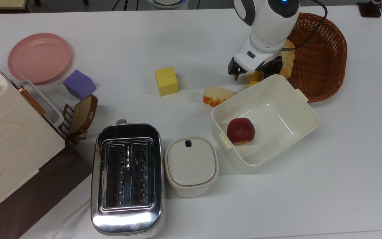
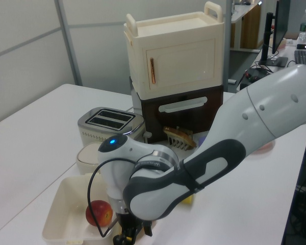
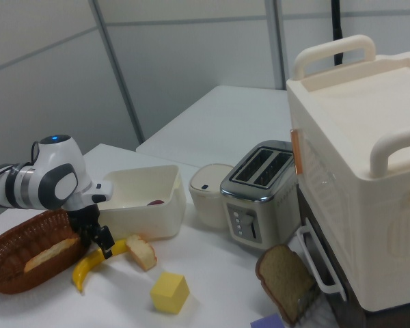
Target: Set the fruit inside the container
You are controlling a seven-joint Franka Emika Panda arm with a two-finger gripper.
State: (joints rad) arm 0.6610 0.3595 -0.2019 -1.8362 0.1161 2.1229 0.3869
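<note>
Reading the right view from its left, I see the slim, curved, bright yellow banana (image 3: 90,263) lying on the white tabletop (image 3: 212,273), just beside the brown wicker basket (image 3: 20,263). Its long axis points from the right view's lower left up toward the jaws (image 3: 104,244), which sit over its upper end, straddling it; they have not clenched. Further right stands the large cream-white rectangular plastic tub (image 3: 154,205), close behind, with a dark-red apple (image 1: 240,130) already inside.
</note>
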